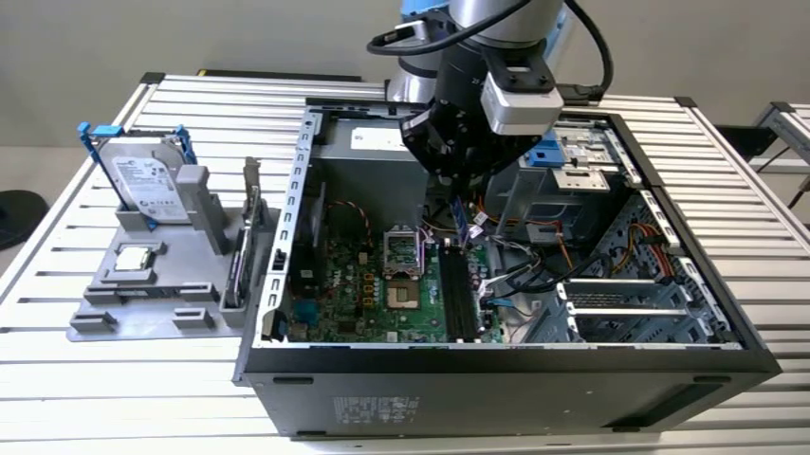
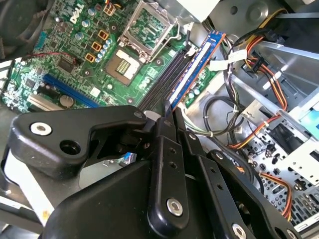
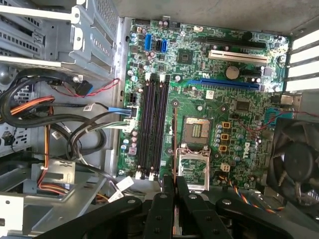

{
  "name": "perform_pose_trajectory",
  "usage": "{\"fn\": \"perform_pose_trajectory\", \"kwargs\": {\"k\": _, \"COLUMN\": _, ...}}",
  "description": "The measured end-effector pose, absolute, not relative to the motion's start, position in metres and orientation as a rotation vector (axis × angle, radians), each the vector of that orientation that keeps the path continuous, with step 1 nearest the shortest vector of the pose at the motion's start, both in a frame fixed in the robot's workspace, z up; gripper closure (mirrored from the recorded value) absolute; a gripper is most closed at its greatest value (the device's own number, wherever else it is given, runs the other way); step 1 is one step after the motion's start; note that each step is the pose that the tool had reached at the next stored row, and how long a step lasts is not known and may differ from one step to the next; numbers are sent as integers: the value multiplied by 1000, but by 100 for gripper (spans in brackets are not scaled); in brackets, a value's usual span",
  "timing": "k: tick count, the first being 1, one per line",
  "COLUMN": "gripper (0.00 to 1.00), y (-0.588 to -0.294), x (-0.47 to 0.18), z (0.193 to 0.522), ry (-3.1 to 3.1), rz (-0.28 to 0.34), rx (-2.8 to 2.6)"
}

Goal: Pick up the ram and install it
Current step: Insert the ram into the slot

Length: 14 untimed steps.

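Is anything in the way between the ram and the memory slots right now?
Nothing visible. The claw holds the ram edge-on over the board, close beside the empty black slots. The loose cables lie off to the side, past the board's edge, not across the slots.

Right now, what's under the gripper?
The ram, clamped edge-on in the gripper, hangs over the motherboard, between the empty slots and the CPU socket as the first wrist view shows it. The fingers cover the board's edge below them.
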<state>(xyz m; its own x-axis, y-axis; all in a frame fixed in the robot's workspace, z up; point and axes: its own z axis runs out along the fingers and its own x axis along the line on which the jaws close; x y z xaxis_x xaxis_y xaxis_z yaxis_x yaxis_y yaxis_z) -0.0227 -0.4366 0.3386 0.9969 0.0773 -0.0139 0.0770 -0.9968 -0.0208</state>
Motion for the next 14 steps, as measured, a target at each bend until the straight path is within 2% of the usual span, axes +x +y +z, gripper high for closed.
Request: {"fn": "perform_pose_trajectory", "kwargs": {"k": 14, "gripper": 100, "y": -438, "x": -23, "z": 331, "ry": 49, "rz": 24, "rx": -3120}}
